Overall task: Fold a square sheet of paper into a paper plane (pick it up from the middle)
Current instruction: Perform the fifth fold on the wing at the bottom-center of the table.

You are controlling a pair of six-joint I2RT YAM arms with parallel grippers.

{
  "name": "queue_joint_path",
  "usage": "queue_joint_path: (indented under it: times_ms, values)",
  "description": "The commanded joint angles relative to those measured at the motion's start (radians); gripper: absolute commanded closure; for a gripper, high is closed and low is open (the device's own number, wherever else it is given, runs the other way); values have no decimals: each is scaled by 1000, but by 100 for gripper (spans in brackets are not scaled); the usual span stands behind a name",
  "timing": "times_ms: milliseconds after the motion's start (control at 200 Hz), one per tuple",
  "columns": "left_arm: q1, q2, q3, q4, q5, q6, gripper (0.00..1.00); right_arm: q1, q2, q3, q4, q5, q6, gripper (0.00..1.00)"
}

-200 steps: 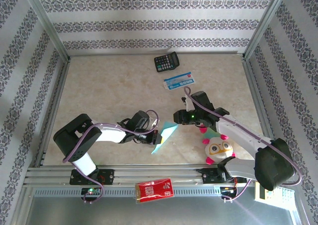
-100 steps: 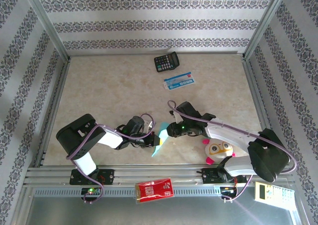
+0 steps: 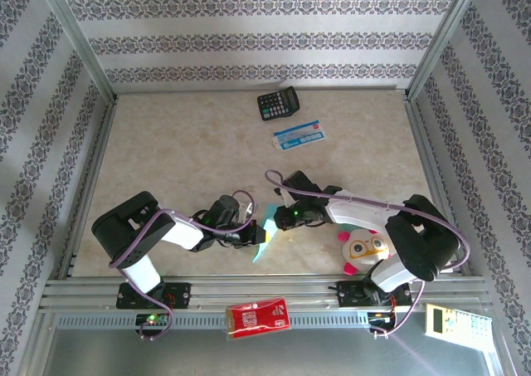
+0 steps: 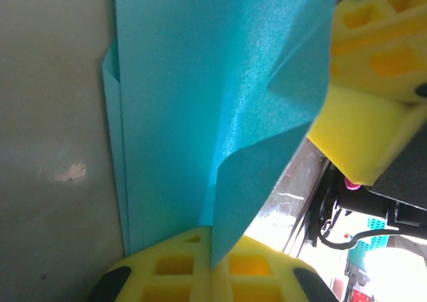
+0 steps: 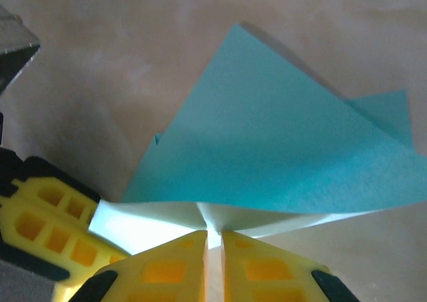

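Probably a robot test booth in a lab: a beige stone-look table (image 3: 182,152) fenced by metal rails (image 3: 207,291), with striped floral wallpaper panels (image 3: 257,40) on three sides.

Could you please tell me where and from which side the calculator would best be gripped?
Probably across the narrower width of the calculator, coming straight down from above: it lies flat on the table, turned slightly, with nothing touching its sides.
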Motion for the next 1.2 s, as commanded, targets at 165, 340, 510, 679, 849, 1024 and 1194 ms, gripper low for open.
queue_joint_path:
  times_ms: [165,340,510,679,849,1024,1194]
  values:
    - [4,14,-42,-40,-49,-20,100,21,56,57,16,17,-20,87]
    - [4,14,-49,-44,-65,-25,100,24,85,74,26,18,-25,87]
    - [4,18,-56,-44,-75,-30,100,28,119,94,33,18,-26,87]
    - [3,18,-64,-49,-87,-38,100,33,145,109,35,18,-29,88]
    - [4,-3,-64,-83,-110,-40,100,34,168,123,38,21,-34,88]
    - [4,-18,-65,-106,-122,-34,100,37,194,138,39,22,-41,88]
    - [3,-15,-66,-106,-122,-33,100,36,219,144,39,24,-46,88]
